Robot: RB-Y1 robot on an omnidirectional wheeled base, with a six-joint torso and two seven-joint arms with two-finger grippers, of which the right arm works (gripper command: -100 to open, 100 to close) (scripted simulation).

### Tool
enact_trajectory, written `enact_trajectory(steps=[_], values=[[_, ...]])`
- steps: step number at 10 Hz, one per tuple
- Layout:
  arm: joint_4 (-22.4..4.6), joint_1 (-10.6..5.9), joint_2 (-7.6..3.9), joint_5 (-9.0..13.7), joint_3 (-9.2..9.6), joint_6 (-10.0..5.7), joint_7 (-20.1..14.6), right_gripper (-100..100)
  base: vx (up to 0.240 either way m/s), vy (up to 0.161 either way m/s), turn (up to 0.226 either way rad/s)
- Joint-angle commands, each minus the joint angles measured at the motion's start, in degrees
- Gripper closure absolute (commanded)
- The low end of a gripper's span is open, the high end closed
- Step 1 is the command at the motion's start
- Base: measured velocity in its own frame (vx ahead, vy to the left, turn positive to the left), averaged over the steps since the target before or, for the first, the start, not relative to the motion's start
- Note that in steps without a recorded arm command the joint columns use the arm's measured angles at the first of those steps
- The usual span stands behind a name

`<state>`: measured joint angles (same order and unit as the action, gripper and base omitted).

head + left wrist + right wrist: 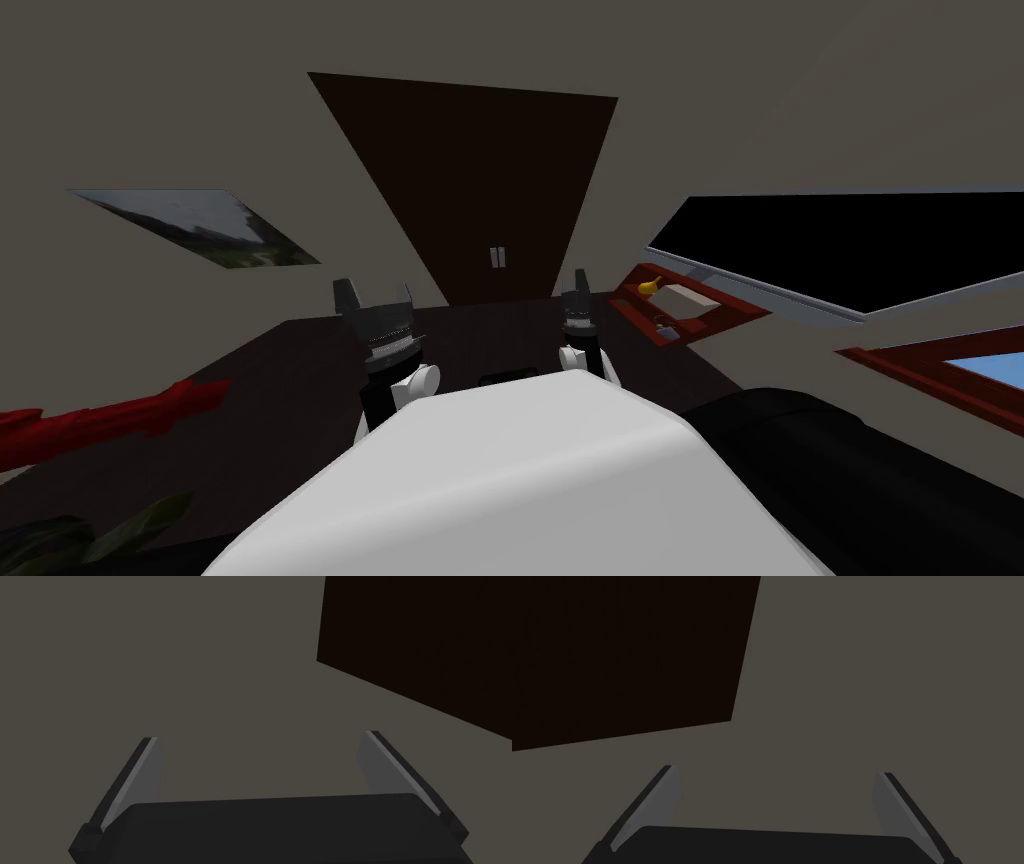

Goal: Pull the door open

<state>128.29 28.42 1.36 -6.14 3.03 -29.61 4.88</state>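
Note:
A dark brown door (470,190) stands ahead in the grey wall, with a pair of small pale handles (497,257) low at its middle. My left gripper (375,296) is raised short of the door, to its left, open with nothing between its fingers. My right gripper (578,285) is up beside the door's right edge, just right of the handles and apart from them, also open and empty. In the left wrist view the open gripper (260,738) faces the grey wall beside the door (425,641). The right wrist view has the open gripper (777,772) and a corner of the door (622,651).
A red shelf unit (680,310) with small items hangs on the wall right of the door. Above it is a wide black panel (850,245). A dark part of my own body shows at my right. A red object (110,415) and a plant (90,535) lie at my left.

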Motion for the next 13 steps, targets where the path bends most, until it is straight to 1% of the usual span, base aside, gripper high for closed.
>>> enact_trajectory(steps=[1, 2, 4, 6, 9, 11, 12, 13], values=[[-1.18, -0.43, -0.62, -0.27, -0.48, 0.30, -0.73, -100, 0.131, 0.006, 0.029], [-1.51, -0.56, -0.77, -0.35, -0.61, 0.39, -0.93, -100, 0.182, 0.035, 0.034], [-3.00, -1.11, -1.43, -0.69, -1.22, 0.77, -1.85, -100, 0.172, 0.043, 0.027], [-4.92, -1.82, -2.19, -1.14, -2.00, 1.26, -3.05, -100, 0.190, 0.050, 0.041], [-8.63, -3.19, -3.36, -1.99, -3.51, 2.21, -5.34, -100, 0.194, 0.056, 0.049], [-10.01, -3.70, -3.74, -2.31, -4.07, 2.56, -6.20, -100, 0.142, 0.039, 0.037], [-11.42, -4.23, -4.11, -2.64, -4.64, 2.92, -7.07, -100, 0.109, 0.052, 0.052], [-12.19, -4.51, -4.28, -2.82, -4.95, 3.12, -7.54, -100, 0.124, 0.050, 0.039]])
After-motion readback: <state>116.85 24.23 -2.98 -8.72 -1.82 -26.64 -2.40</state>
